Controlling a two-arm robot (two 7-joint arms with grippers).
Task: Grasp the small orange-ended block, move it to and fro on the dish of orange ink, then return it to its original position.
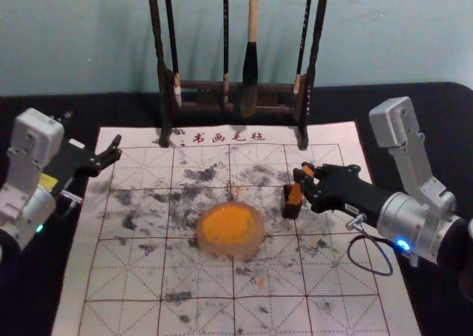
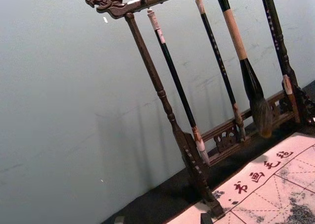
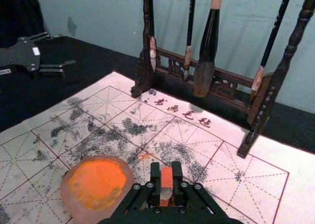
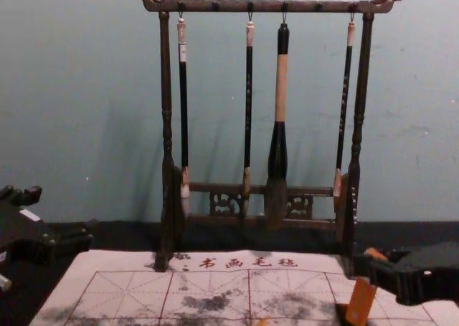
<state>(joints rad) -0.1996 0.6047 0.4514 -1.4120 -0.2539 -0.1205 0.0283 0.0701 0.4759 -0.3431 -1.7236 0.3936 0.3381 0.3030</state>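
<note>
On the right side of the marked writing mat (image 1: 140, 284), the right gripper (image 1: 304, 188) reaches in over the paper-coloured surface, its fingers closed on the small orange-ended block (image 1: 296, 194). The right wrist view shows the block pinched between the two fingertips, its orange end facing the camera. In the chest view the block leans, its upper part rising past the fingers and its orange lower part slanting down beneath them. Its lower part lies against or just over a small dark holder (image 1: 290, 209); from these angles I can't fairly say whether the block's bottom end is inside it. Toward the robot's left from there, apart from the block, sits the round dish (image 1: 257, 238) with orange ink (image 1: 228, 224) spread across its middle and a paler rim around it. Grey-black blots and a few faint orange smears mark the mat. The left gripper (image 1: 92, 135) is parked beyond the mat's left edge, its fingers spread apart with nothing between them. Behind, at the mat's far edge, stands a dark carved wooden rack (image 4: 215, 6) with four brushes hanging from its top bar, the thickest (image 4: 281, 89) having a pale band on its handle.
</note>
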